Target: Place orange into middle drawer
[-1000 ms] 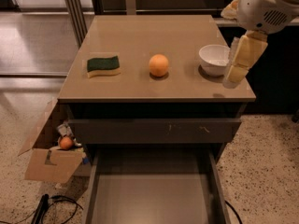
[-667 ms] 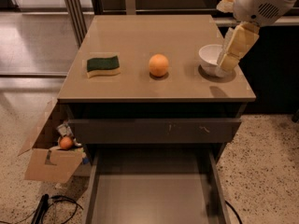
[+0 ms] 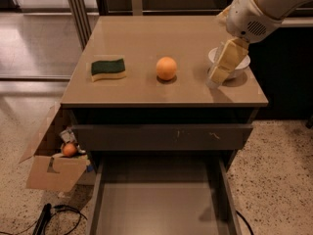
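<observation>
Seeing the orange sitting about mid-countertop, set back from the near edge, with bare top showing between it and its neighbours on both sides. Hanging over the right side: the gripper, tilted down and to the left, tip well above the surface and set back from the near edge, well apart from the orange. Grip state: open, holding nothing. Sitting just behind the gripper and partly covered by it: a white bowl, inside hidden. Lying left of the orange, apart from it: a green-topped sponge. Standing pulled out towards the near side, below the closed upper drawer front: the middle drawer, grey floor and thin side walls showing. Leaning against the cabinet's left side on the floor: a cardboard box, flaps open, holding a smaller fruit among clutter.
</observation>
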### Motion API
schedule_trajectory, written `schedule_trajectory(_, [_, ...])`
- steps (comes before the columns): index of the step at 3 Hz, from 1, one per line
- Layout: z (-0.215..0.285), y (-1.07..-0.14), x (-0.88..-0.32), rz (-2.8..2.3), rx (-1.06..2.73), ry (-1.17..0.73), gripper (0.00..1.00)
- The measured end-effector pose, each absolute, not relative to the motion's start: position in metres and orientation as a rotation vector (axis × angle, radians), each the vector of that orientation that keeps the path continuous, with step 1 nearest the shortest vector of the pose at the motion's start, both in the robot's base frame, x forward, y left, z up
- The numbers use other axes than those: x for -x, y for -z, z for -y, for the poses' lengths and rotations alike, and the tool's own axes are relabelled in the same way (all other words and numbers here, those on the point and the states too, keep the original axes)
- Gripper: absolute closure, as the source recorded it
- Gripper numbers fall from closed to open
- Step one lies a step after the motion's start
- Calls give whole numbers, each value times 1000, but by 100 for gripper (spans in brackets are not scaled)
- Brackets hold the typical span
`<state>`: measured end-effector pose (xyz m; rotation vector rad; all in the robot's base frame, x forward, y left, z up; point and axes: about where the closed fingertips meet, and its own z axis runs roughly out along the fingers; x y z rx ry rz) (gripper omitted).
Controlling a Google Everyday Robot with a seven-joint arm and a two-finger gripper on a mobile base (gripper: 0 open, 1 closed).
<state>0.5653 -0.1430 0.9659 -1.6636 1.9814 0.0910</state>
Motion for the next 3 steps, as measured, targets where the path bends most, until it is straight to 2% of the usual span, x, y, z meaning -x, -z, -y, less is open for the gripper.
schedule_trajectory(2, [97,-890,-613,-2018,1454,-309,0])
schedule_trajectory(3, [80,-881,-646,-1997,1393,-319,0])
